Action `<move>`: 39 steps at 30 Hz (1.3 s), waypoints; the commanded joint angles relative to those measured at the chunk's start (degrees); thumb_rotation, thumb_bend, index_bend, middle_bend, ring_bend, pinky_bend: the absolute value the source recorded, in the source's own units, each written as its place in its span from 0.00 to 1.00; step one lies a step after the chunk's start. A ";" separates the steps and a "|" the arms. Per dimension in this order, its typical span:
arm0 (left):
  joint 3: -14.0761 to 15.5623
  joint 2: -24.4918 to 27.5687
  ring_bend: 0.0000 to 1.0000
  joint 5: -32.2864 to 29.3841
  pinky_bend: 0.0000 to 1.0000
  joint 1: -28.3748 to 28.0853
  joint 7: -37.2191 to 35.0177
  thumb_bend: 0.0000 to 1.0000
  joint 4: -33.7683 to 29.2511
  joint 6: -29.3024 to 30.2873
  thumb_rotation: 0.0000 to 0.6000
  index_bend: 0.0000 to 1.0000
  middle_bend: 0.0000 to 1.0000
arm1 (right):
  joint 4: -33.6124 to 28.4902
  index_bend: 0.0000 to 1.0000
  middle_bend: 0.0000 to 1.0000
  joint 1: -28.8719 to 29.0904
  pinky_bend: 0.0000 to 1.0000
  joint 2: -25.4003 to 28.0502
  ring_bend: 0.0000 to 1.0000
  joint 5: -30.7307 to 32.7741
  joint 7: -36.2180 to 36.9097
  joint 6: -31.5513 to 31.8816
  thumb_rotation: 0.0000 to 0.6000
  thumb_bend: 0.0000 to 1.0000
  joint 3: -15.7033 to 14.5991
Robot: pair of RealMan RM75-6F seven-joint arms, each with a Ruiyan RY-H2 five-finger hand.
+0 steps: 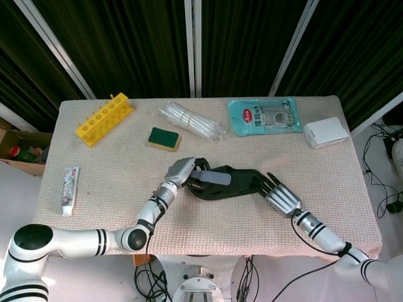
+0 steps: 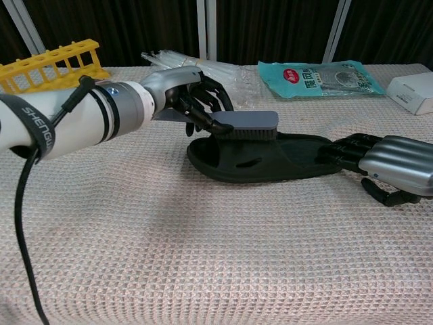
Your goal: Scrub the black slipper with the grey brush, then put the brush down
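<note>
The black slipper (image 1: 234, 182) (image 2: 270, 157) lies flat in the middle of the table, toe end toward my left. My left hand (image 1: 181, 170) (image 2: 183, 98) grips the grey brush (image 1: 214, 178) (image 2: 245, 122) by its handle end. The brush bristles rest on the slipper's upper near the toe end. My right hand (image 1: 281, 197) (image 2: 385, 167) lies at the slipper's heel end, its dark fingertips (image 2: 346, 152) touching the slipper's rim with fingers extended.
At the back stand a yellow tube rack (image 1: 104, 117), a green sponge (image 1: 164, 139), a bag of clear tubes (image 1: 192, 122), a teal packet (image 1: 264, 116) and a white box (image 1: 325, 132). A toothpaste tube (image 1: 70, 190) lies at the left edge.
</note>
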 commanded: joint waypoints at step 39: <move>-1.17 -2.13 0.69 -3.04 0.66 -2.31 -1.28 0.43 3.08 -3.20 1.00 0.73 0.73 | -1.78 0.00 0.00 0.39 0.00 0.32 0.00 0.44 -1.82 -1.22 1.00 0.81 0.01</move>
